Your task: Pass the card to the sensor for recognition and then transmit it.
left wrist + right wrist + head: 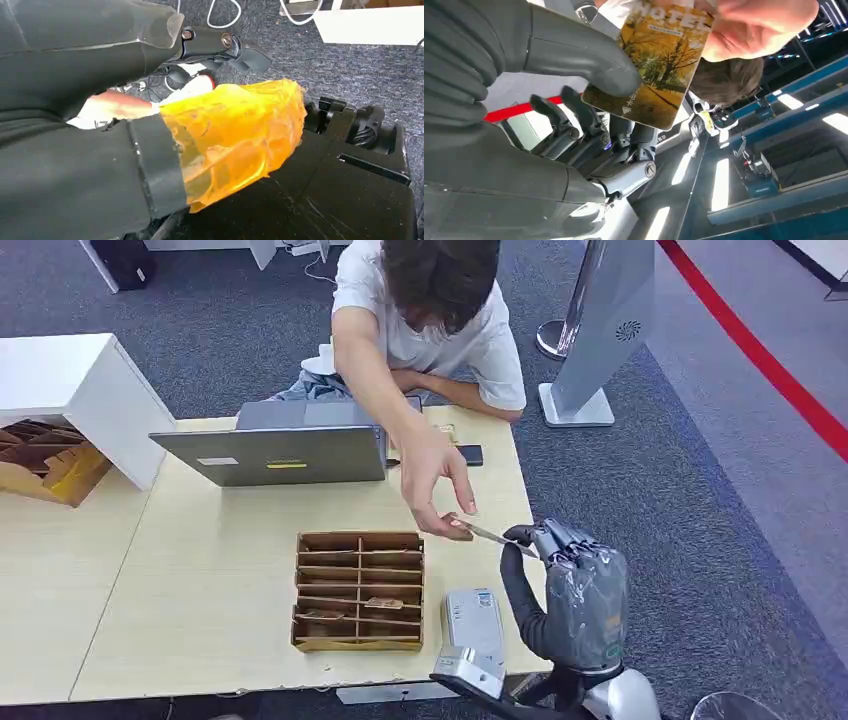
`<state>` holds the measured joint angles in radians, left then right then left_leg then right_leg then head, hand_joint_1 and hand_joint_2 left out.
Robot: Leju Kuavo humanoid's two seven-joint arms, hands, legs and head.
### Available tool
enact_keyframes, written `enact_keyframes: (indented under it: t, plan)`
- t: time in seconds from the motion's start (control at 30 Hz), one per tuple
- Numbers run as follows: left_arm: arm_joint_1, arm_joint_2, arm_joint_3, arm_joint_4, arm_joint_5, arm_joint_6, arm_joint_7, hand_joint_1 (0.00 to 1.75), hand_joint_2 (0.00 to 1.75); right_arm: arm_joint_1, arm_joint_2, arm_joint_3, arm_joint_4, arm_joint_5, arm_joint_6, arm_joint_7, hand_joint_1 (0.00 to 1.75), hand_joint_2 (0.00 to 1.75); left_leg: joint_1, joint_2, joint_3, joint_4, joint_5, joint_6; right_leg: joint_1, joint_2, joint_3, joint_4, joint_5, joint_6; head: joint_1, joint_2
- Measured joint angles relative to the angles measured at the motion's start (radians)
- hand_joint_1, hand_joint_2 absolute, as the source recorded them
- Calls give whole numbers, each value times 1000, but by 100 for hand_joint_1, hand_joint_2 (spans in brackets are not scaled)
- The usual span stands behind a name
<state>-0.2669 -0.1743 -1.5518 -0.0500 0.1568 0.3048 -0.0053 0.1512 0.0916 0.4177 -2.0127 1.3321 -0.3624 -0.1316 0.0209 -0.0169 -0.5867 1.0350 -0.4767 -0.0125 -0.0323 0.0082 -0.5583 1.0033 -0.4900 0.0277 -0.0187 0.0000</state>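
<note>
On the pale table (200,570), a grey laptop (275,452) stands open at the far side, and a brown cardboard organiser (360,590) with small compartments sits nearer the front edge. Just right of it lies the grey card sensor (474,618). Above it, a person's hand (432,480) reaches down and pinches the far end of the card (492,536). The right hand (570,585) holds the card's near end between thumb and fingers; the right wrist view shows an autumn-tree print on the card face. The left hand (235,135) appears wrapped in yellow film, so I cannot tell how its fingers lie.
</note>
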Motion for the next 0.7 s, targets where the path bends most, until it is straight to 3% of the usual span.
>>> enact_keyframes:
  t: [0.13,0.27,0.7]
  plan:
    - [1,2,3,0,73,-30,-5,0,0,-1,0,2,0,-52,20,-28,175,175,0,0,0,0,0,0,0,0,0,0,0,0,0,0]
    - [15,8,37,10,216,-90,-54,0,0,-9,0,4,0,-117,50,-71,175,175,0,0,0,0,0,0,0,0,0,0,0,0,0,0]
    - [86,58,209,34,588,-281,-123,0,0,-28,-10,28,37,-397,194,-142,175,175,0,-1,-1,-1,0,0,0,-1,0,0,0,0,0,0]
